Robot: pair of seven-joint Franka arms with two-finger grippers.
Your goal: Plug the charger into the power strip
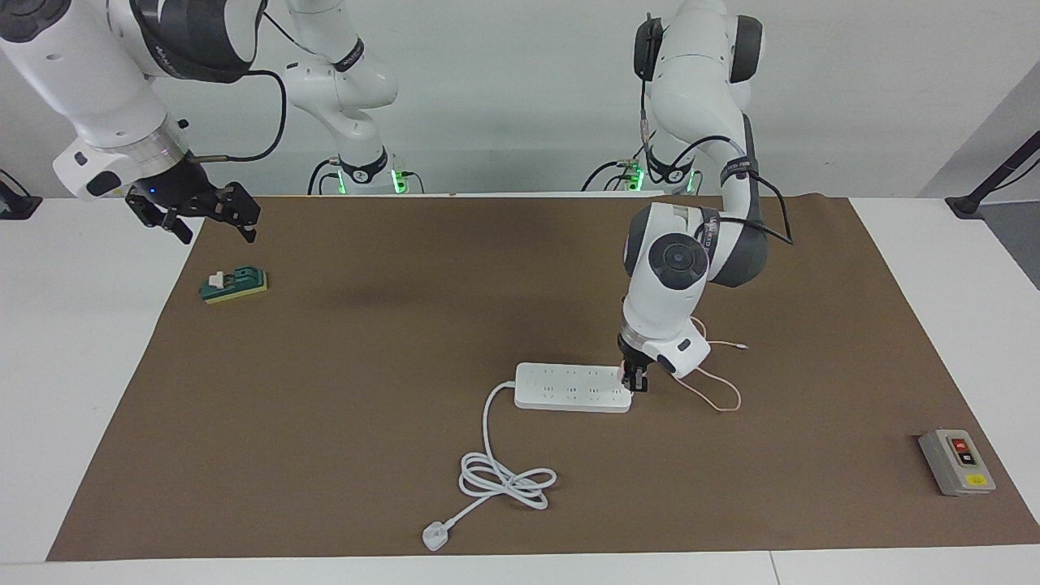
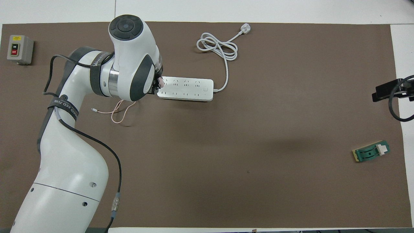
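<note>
Misalignment is the risk — left tool [image 1: 634,382] pinches the charger [image 2: 160,83] over the power strip [image 1: 574,387] end; skewed prongs could jam. Right tool [image 1: 213,215] waits wide.

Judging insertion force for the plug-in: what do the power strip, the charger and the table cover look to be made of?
Power strip: looks like hard, smooth white plastic, with a uniform moulded body and crisp socket slots. Charger: only a pale pink sliver shows in the left end effector; probably plastic, but unclear. Its cable: thin and limp, likely rubbery sheathing. Table cover: matte brown sheet, paper or felt-like, without glare.
</note>
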